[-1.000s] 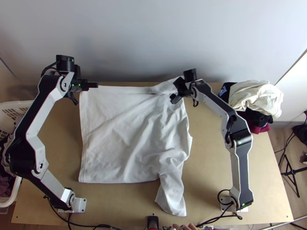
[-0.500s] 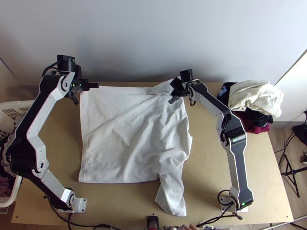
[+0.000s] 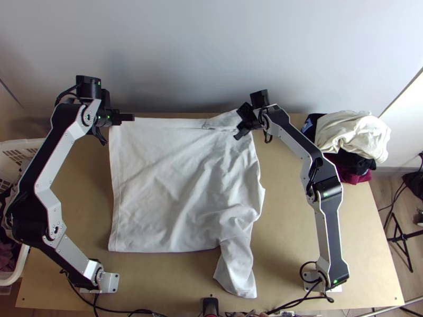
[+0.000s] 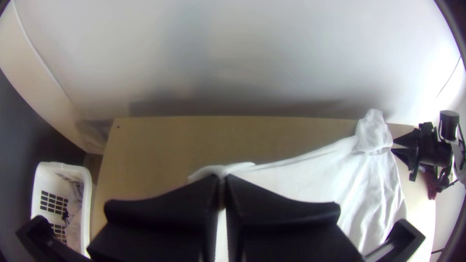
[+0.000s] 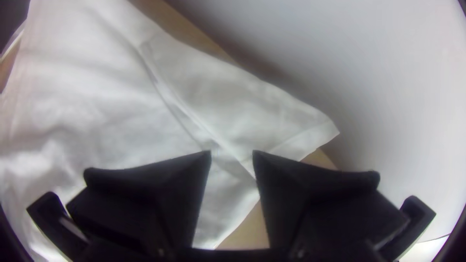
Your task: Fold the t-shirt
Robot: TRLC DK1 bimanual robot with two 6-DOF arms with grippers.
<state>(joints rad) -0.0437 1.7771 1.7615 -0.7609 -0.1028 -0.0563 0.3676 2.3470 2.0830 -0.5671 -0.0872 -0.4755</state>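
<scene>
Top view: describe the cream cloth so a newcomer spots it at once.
On the light wooden table, look to the far right corner for a heap of clothes. The cream cloth lies bunched on top, the only pale piece there, above black cloth and dark red cloth.

White t-shirt (image 3: 180, 185), wrinkled, spread on the wooden table (image 3: 296, 238); one sleeve (image 3: 236, 267) toward the near edge

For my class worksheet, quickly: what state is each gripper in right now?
Left gripper: closed, holding a corner of the white t-shirt.
Right gripper: open, fingers apart, at the shirt's far-right part.
</scene>
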